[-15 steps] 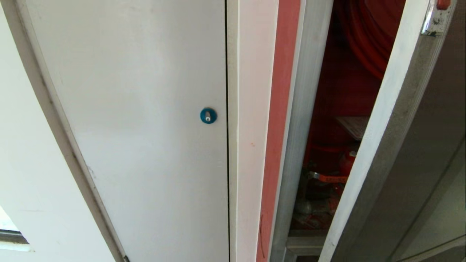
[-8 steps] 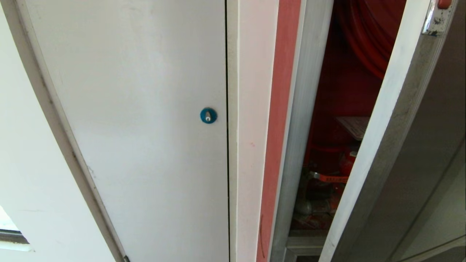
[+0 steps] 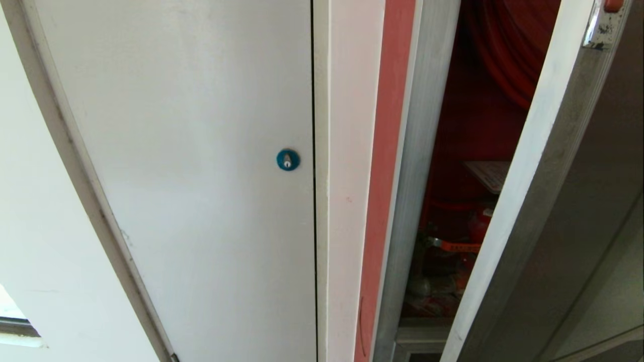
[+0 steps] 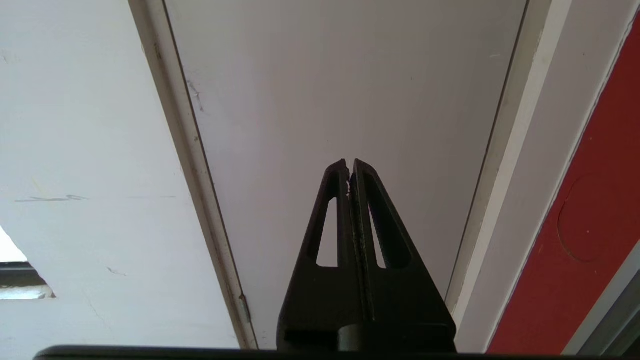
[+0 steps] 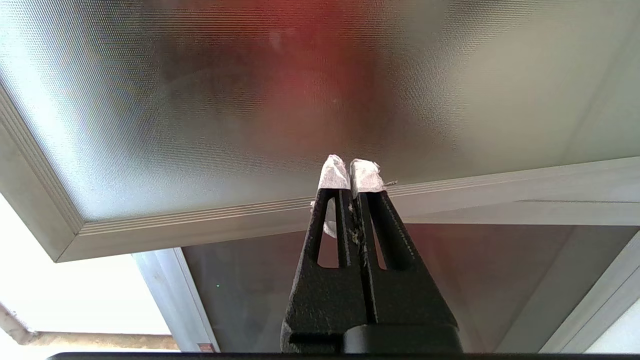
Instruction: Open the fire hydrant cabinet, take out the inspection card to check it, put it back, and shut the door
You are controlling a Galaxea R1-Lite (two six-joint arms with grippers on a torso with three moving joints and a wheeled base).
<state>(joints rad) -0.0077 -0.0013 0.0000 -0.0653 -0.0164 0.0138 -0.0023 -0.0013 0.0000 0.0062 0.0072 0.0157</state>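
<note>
The fire hydrant cabinet (image 3: 415, 181) stands at the right with its door (image 3: 533, 191) ajar, hinged out toward me. A small red latch (image 3: 613, 5) sits at the top of the door's frame. Through the gap I see the red interior, a red hose reel (image 3: 503, 55), a red valve (image 3: 478, 226) and the pale inspection card (image 3: 487, 175) lying flat above the valve. My right gripper (image 5: 351, 167), tips wrapped in white, is shut and empty, close in front of the door's glass (image 5: 240, 100). My left gripper (image 4: 349, 163) is shut and empty, facing the plain white door (image 4: 340, 80). Neither gripper shows in the head view.
A plain white door (image 3: 201, 151) with a blue round lock (image 3: 288, 160) fills the left. A white jamb (image 3: 347, 151) and red strip (image 3: 390, 151) separate it from the cabinet. Below the door's lower rail (image 5: 200, 225) is a darker glass panel (image 5: 260, 295).
</note>
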